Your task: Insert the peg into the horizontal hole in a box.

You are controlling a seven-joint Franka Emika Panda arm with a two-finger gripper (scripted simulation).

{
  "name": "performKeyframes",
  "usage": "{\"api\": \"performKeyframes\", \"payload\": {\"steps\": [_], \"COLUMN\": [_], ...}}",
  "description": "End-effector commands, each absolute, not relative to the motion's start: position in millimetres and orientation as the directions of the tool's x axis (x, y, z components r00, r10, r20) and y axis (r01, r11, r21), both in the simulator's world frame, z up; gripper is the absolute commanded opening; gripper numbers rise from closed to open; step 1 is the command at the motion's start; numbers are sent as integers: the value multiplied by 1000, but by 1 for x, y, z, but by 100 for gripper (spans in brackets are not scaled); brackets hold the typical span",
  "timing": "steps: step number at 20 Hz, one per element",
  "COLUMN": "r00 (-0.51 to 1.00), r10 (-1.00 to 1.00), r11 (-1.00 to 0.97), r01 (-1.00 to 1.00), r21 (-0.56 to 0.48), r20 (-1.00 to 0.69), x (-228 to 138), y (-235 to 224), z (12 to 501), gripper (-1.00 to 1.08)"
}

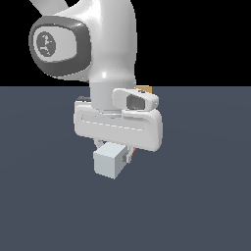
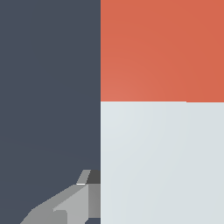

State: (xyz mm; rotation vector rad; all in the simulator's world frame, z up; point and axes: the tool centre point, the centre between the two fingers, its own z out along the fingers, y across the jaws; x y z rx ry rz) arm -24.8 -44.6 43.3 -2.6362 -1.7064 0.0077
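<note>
The peg (image 1: 109, 162) is under my gripper (image 1: 121, 151), its pale grey-white end towards the camera and a sliver of its red-orange end (image 1: 134, 153) behind. In the wrist view the peg fills one side, red-orange part (image 2: 162, 48) above white part (image 2: 162, 162). One grey finger (image 2: 74, 203) lies against the peg's side; the other is hidden behind the peg. The gripper looks shut on the peg. Only a tan corner of the box (image 1: 145, 89) shows behind the arm. The hole is hidden.
The arm's white links (image 1: 98, 44) and hand (image 1: 117, 126) block the middle of the exterior view. A flat dark blue-grey floor (image 1: 206, 196) extends all around.
</note>
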Motion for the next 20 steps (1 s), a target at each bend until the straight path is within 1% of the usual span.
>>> {"api": "performKeyframes", "payload": {"steps": [1,6,11,15,20], "r00": [346,196,86,33,11], "r10": [938,981,996,999,1000], "r11": [-346,-196,-86,-33,-11], "r01": [938,981,996,999,1000], "r21": [1,1,1,0,0], "r20": [-2,-2,-1,-1,0], "x": [-15,2,12,16,17], "y": [-38,-21,-6,1,5], "z": [54,74,87,93,96], "gripper": [-100,-100,-100,-100,-100]}}
